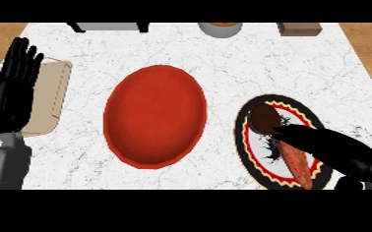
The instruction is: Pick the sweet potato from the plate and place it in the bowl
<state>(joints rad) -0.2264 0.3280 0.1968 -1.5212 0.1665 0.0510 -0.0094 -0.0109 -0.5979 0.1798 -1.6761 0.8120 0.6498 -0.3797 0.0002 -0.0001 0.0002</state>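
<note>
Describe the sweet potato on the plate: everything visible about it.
The sweet potato is long and tapered, orange-pink with a faint streaked skin. It lies flat on the patterned plate, running from near the plate's middle toward its lower right rim. The right hand reaches across its upper end and hides that part. A dark brown round item sits just above it on the same plate.

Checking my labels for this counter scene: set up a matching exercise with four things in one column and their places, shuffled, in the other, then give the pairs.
Things:
1. red bowl
2. sweet potato
3. left hand
4. tan tray

Places:
A. on the patterned plate at the right
B. at the left edge, fingers up
C. middle of the counter
D. left side, beside the raised hand

Pairs: 1-C, 2-A, 3-B, 4-D
</note>
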